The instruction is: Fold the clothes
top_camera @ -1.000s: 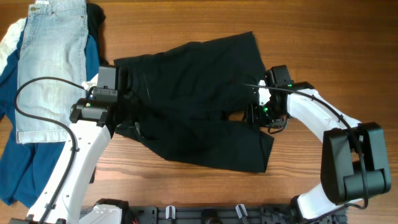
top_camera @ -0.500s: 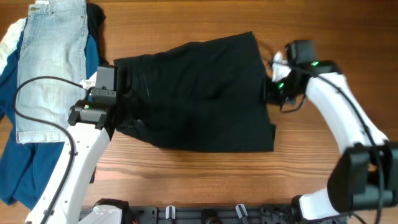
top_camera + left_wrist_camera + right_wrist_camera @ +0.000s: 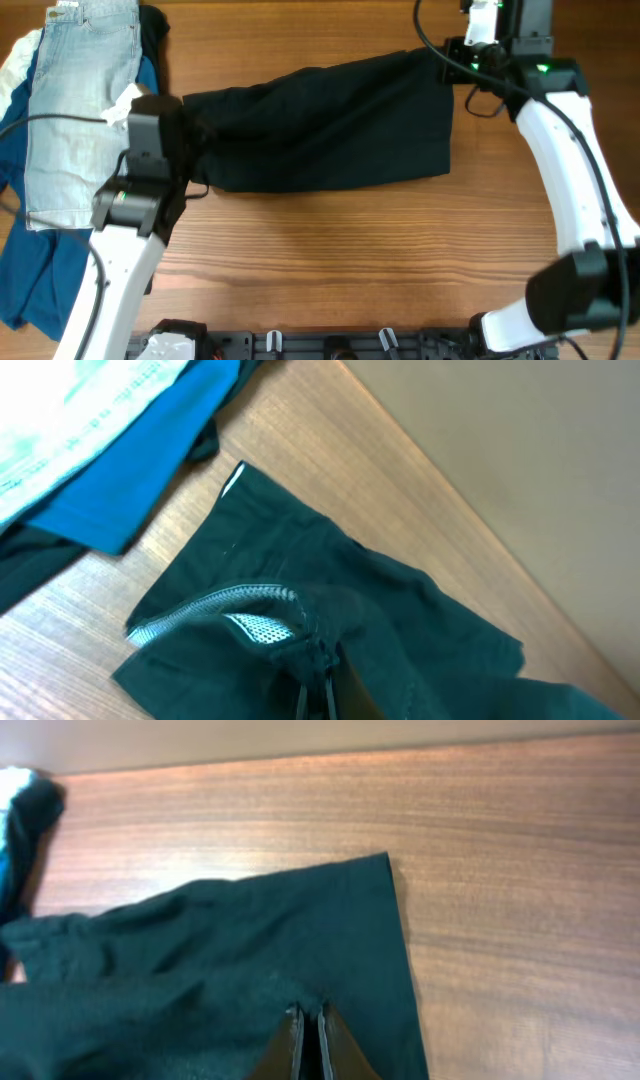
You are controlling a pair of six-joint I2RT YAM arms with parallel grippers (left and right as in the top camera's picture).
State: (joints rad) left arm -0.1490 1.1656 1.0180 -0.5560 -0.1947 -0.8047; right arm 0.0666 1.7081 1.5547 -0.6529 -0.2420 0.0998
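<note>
Two grippers are each pinched shut on the same garment. The right gripper (image 3: 308, 1020) has its fingers pressed together on a fold of thin black cloth just behind a leg hem corner. The left gripper (image 3: 322, 685) is clamped on bunched cloth beside the pale mesh waistband lining (image 3: 250, 622).

Between them, the black shorts (image 3: 330, 125) stretch as one long dark band across the far half of the wooden table (image 3: 350, 260), with the waist at the left and the leg hems at the right.

A second ago the shorts lay spread out, both legs showing. The right gripper was open near the near leg. It has since closed and carried that leg up and over the far one, ending at the table's far right. The left grip has not let go.

The leg-on-leg fold looks made, and a crosswise fold likely remains.

Pale denim shorts (image 3: 80, 100) and a deep-blue garment (image 3: 30, 260) lie at the far left.
</note>
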